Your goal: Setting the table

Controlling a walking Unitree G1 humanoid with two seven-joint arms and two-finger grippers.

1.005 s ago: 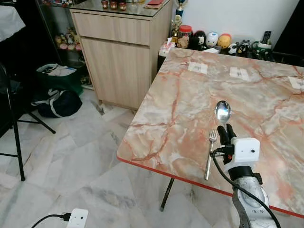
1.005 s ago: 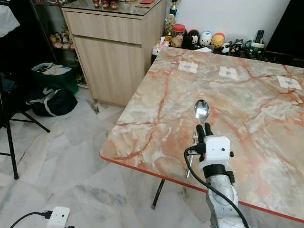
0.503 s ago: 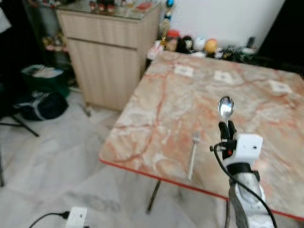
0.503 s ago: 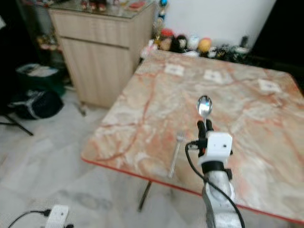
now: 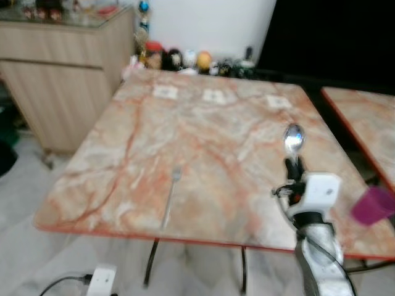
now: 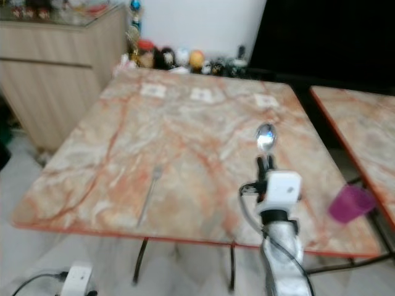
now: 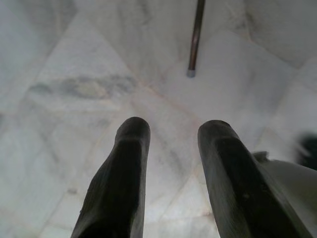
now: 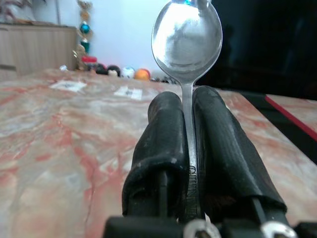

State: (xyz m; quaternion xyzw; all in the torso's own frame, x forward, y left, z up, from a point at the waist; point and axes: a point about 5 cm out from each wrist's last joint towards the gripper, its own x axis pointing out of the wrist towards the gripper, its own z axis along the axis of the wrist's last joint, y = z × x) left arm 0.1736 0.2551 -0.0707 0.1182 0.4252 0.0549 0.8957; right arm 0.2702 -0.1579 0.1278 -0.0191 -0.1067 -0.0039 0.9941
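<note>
My right gripper (image 5: pixel 295 165) is shut on a silver spoon (image 5: pixel 293 140), held upright with its bowl on top, above the near right part of the pink marble table (image 5: pixel 203 123). In the right wrist view the spoon (image 8: pixel 187 34) rises from between the two black fingers (image 8: pixel 161 134). A silver fork (image 5: pixel 171 197) lies on the table near its front edge, well to the left of that gripper. My left gripper (image 7: pixel 173 131) hangs open over the pale marble floor, nothing between its fingers.
A purple cup (image 5: pixel 372 205) sits low at the right, on the main table near its right edge, beside a second marble table (image 5: pixel 364 117). A wooden cabinet (image 5: pixel 55 61) stands at the far left. Small figurines (image 5: pixel 185 60) line the table's far edge. The white housing of my left gripper is above the floor.
The whole view has swung to the right, bringing the second table and purple cup into sight. The right gripper still holds the spoon upright; the fork stays on the table.
</note>
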